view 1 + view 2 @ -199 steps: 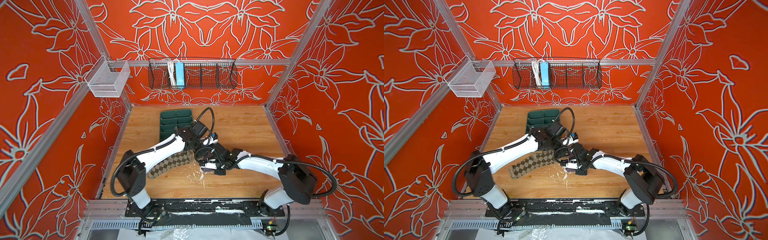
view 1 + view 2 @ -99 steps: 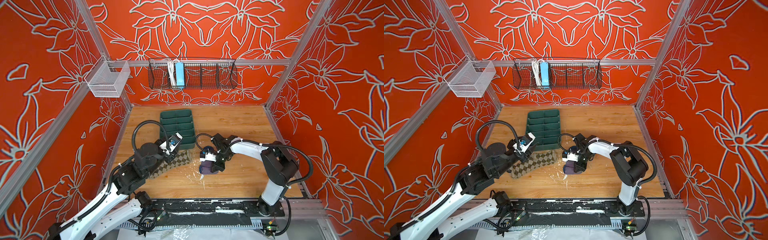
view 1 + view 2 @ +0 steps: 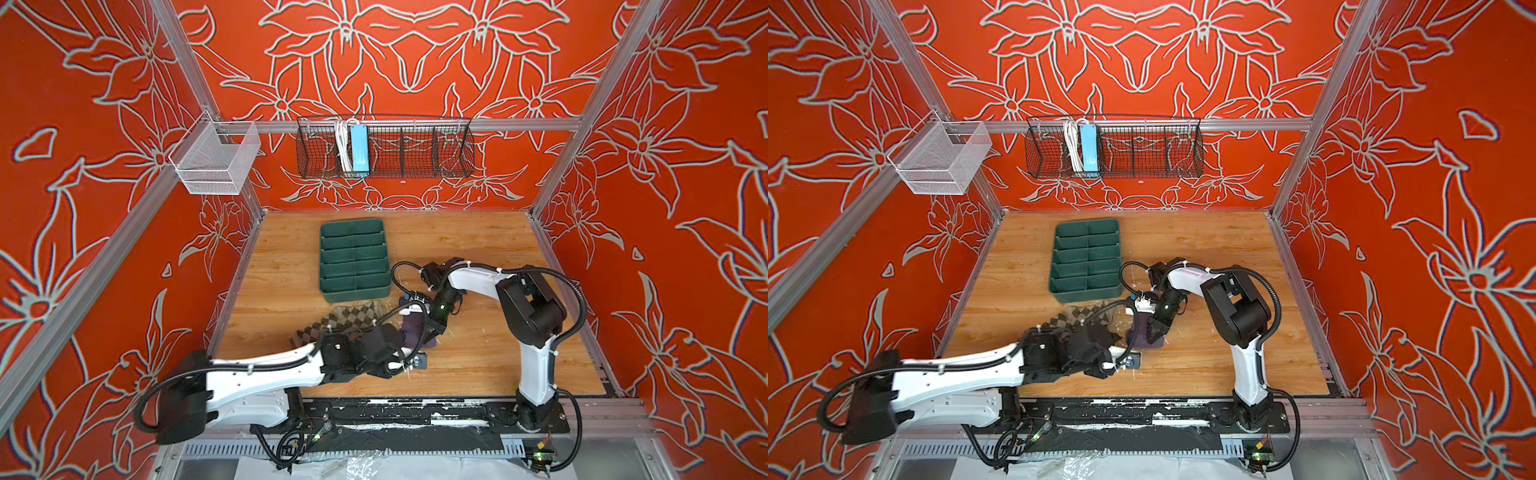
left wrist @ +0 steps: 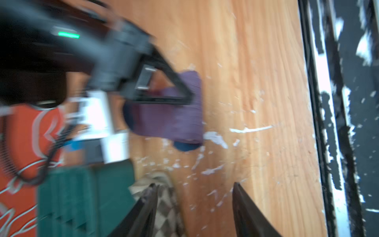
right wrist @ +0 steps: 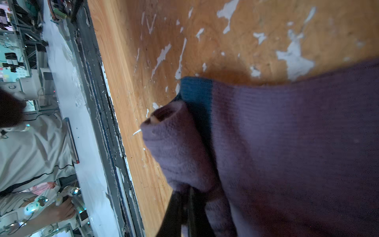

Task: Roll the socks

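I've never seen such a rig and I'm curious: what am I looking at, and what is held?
A white left arm and a right arm work over a wooden table. Two pictures look down from above; two come from cameras on the arms' wrists. On the table lie a green divided tray, an argyle sock and a purple sock. The right tool is shut on the purple sock; the left tool is open, holding nothing.

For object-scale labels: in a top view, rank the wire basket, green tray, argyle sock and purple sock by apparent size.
Largest first:
wire basket
green tray
argyle sock, partly hidden by the left arm
purple sock, partly hidden by the right tool
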Motion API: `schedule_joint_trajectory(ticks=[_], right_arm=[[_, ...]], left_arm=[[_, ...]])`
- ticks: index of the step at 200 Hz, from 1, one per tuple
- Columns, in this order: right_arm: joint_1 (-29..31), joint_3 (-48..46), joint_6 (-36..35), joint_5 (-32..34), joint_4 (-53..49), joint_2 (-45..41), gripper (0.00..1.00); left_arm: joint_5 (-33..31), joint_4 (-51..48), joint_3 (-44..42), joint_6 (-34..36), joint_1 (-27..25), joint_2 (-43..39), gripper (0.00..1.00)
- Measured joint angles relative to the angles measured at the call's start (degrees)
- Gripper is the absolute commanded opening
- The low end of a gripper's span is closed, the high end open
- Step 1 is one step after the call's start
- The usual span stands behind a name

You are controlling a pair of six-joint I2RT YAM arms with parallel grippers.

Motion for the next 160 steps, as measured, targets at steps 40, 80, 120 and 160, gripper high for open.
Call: schedule_joint_trajectory(ticks=[40,80,120,160], right_arm=[[-0.3,0.2,-0.6,-0.5,-0.4,0.3,0.01],[-0.5,0.1,-1.1,-0.7,-0.4,0.3,0.01],[-1.0,-1.1,-1.5,-1.6,0.3,-0.3,0.01],[-1.9,-6.0,-0.4,-1.0,5.8,-5.3,0.13]], left_arm=[[-1.7,8.4,0.9,0.1,-0.5,12.3,0.52],[-5.6,11.6,6.0,-2.4,-0.3,23.4,0.30],[-10.0,14.5,6.8,-4.3,-0.1,26.1,0.11],[-7.3,10.0,11.3,-6.6,2.4,28.4,0.04]])
